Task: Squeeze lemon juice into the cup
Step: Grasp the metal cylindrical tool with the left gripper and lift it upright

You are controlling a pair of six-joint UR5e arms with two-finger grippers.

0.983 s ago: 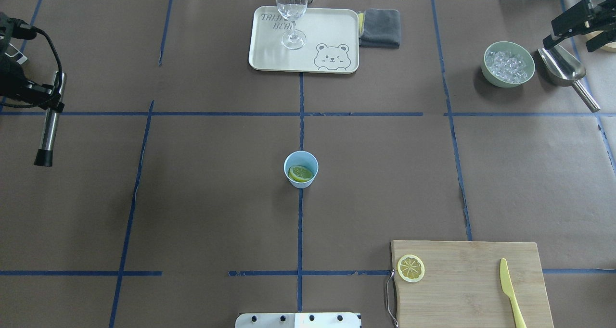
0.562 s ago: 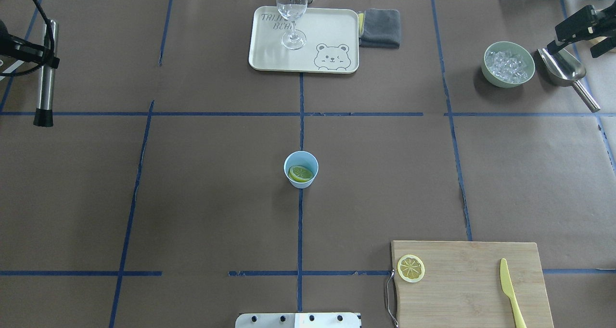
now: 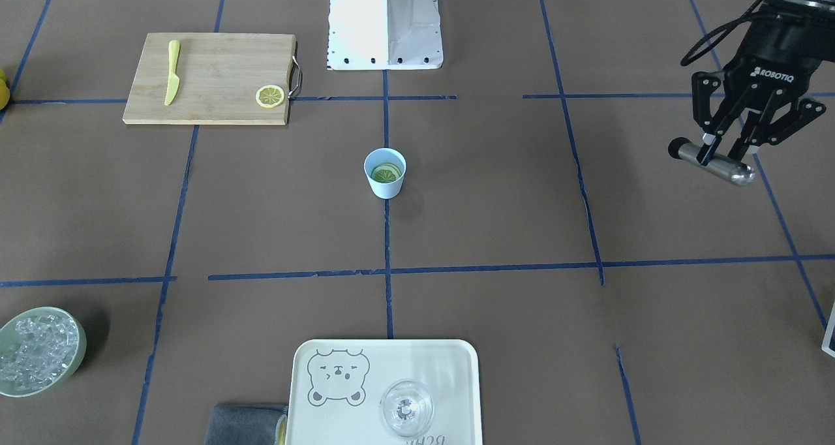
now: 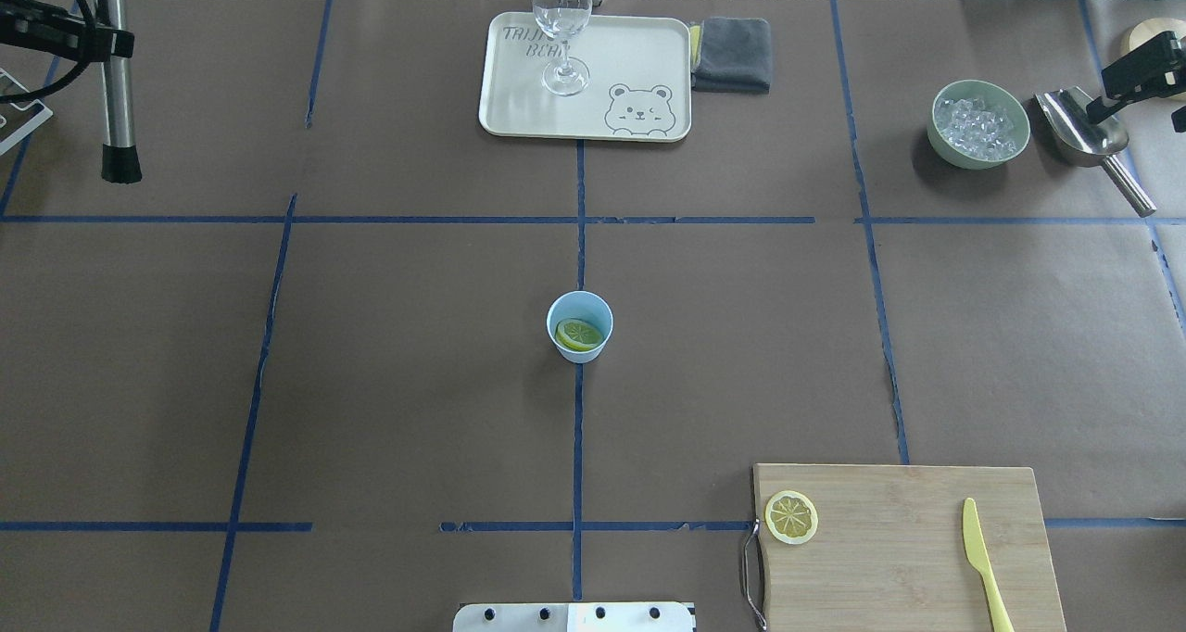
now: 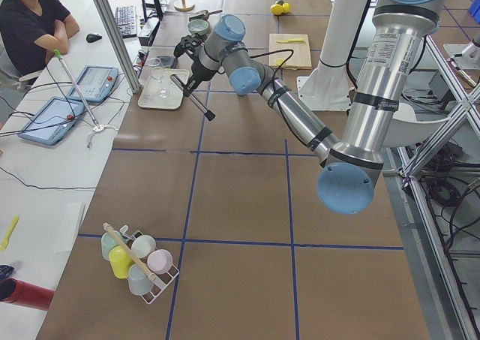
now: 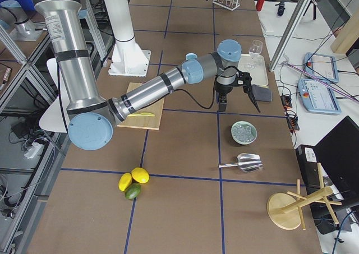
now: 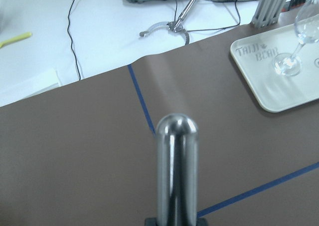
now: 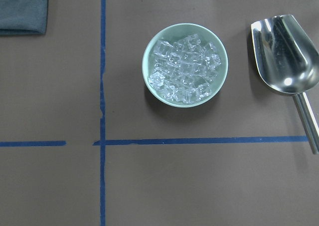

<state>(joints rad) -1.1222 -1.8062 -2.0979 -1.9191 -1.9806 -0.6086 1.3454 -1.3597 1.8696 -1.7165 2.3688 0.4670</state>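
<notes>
Brown surface [image 4: 371, 382] is topped by one pale blue cup [image 4: 580, 309] holding one green-rinded lime slice (segmented face up); left fingers [image 3: 708, 143] are clamped on one steel rod [image 3: 716, 162], right fingers [image 6: 222, 104] are parted.

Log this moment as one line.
lime slice in cup | left gripper holds metal rod, away from cup | right gripper open, near scoop

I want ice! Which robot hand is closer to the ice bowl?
Right. The right gripper hovers beside the ice bowl; the left gripper is far away, opposite side.
</notes>
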